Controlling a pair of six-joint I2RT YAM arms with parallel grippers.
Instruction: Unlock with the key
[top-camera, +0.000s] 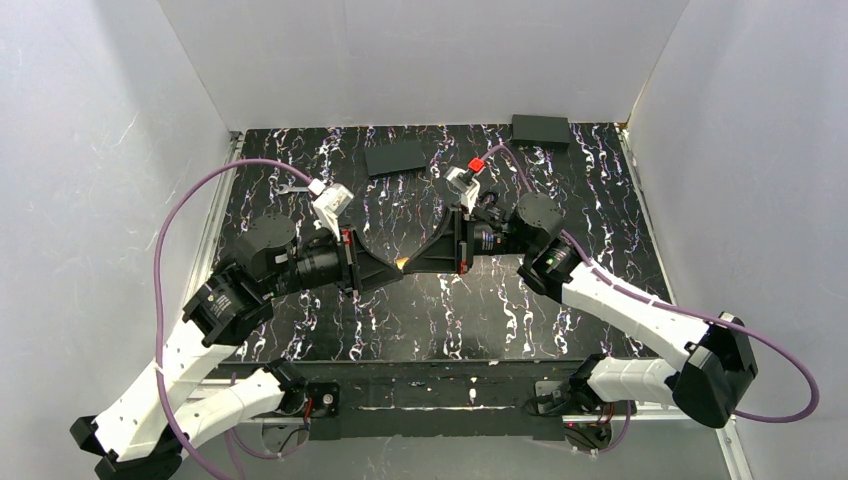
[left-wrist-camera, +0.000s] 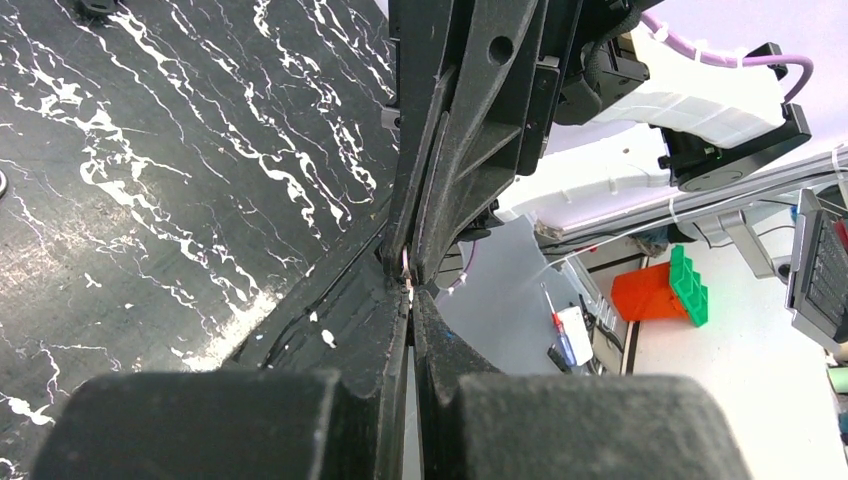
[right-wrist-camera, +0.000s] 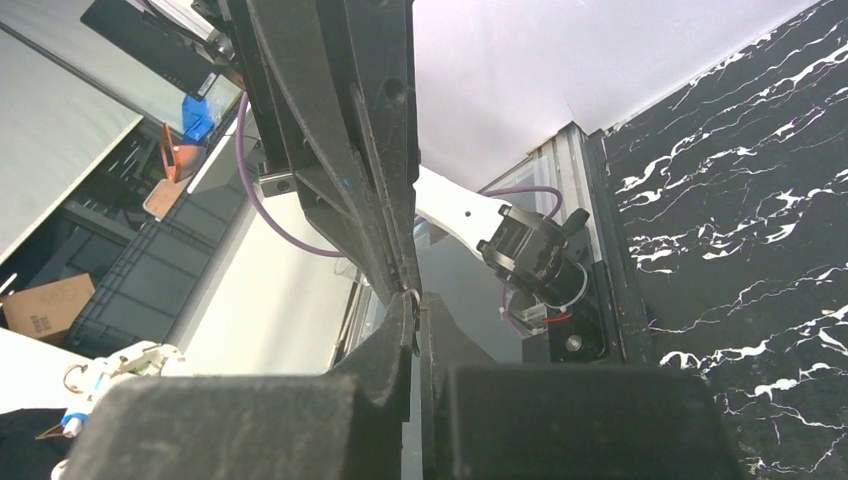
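My left gripper (top-camera: 394, 269) and right gripper (top-camera: 411, 266) meet tip to tip above the middle of the black marbled table (top-camera: 500, 310). A tiny bright piece, the key (top-camera: 403, 265), sits where the tips touch. In the left wrist view my left gripper (left-wrist-camera: 410, 292) is shut, and a thin silvery sliver of the key (left-wrist-camera: 406, 268) runs from its tips into the right arm's fingers (left-wrist-camera: 450, 150). In the right wrist view my right gripper (right-wrist-camera: 416, 302) is shut on the same sliver (right-wrist-camera: 414, 293). The key's black head is hidden. The padlock's black shackle shows behind my right gripper.
Two flat black boxes lie at the back, one in the middle (top-camera: 395, 157) and one at the right corner (top-camera: 540, 130). A small silver wrench (top-camera: 290, 187) lies at the back left. White walls close three sides.
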